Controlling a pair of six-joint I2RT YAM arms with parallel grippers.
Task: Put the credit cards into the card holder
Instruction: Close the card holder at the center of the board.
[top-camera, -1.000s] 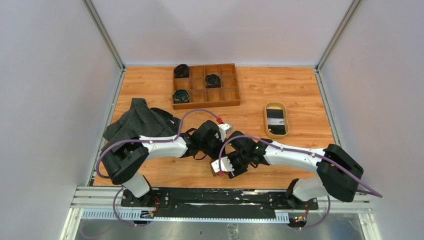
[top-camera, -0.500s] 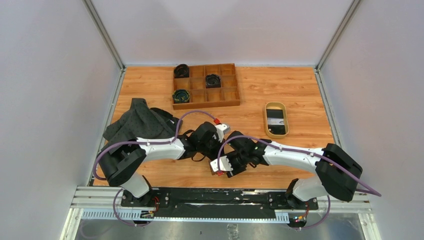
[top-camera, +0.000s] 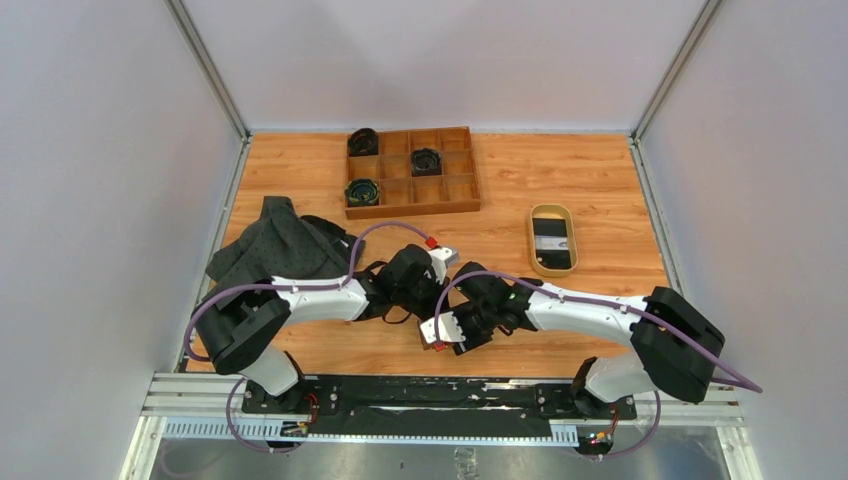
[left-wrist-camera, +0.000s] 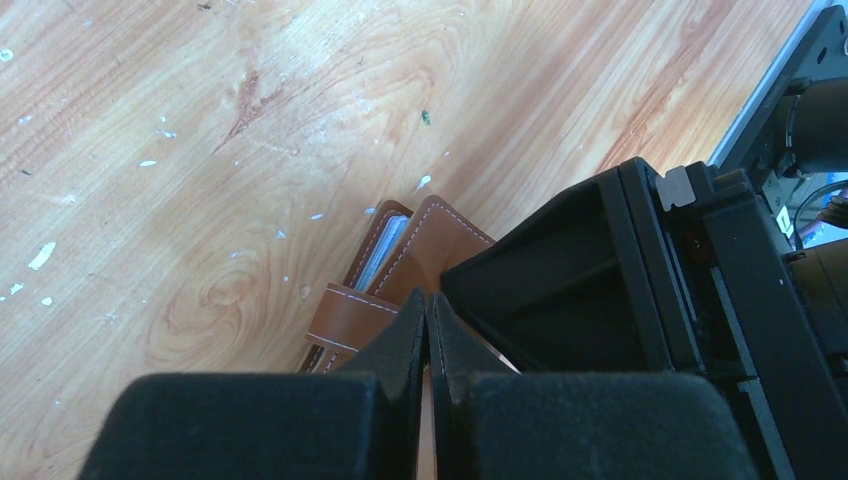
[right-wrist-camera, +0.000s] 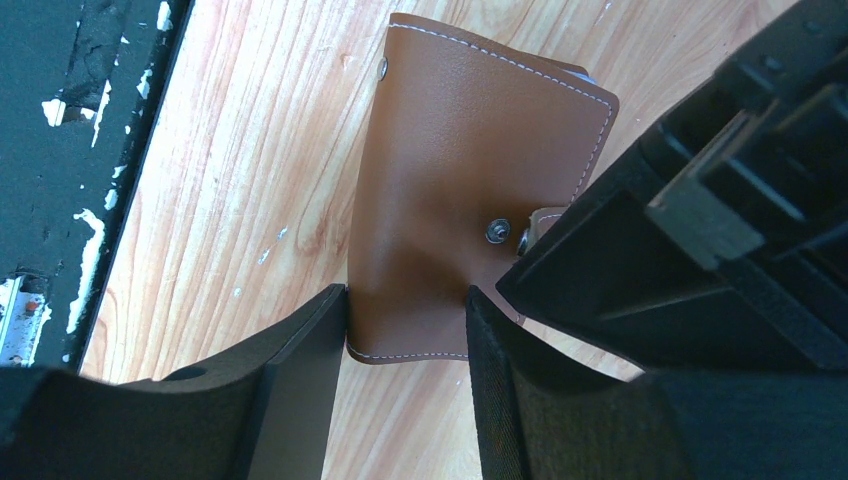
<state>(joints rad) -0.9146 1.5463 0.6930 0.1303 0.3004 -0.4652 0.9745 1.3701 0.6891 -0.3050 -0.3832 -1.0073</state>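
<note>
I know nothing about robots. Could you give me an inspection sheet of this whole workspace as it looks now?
Surface: wooden table, pale flecks up close.
Job's things: brown card holder outer face up between both grippers; credit cards, nothing clearly seen.
Clutter: compartment tray with three dark round items; tan oval dish holding something dark; grey cloth.
Grippers: left gripper jaws closed, apparently on the holder's strap; right gripper jaws either side of the holder's edge, grip unclear.
Cables: purple cables loop over both arms.
Surroundings: pale walls; metal rail at the near edge.
</note>
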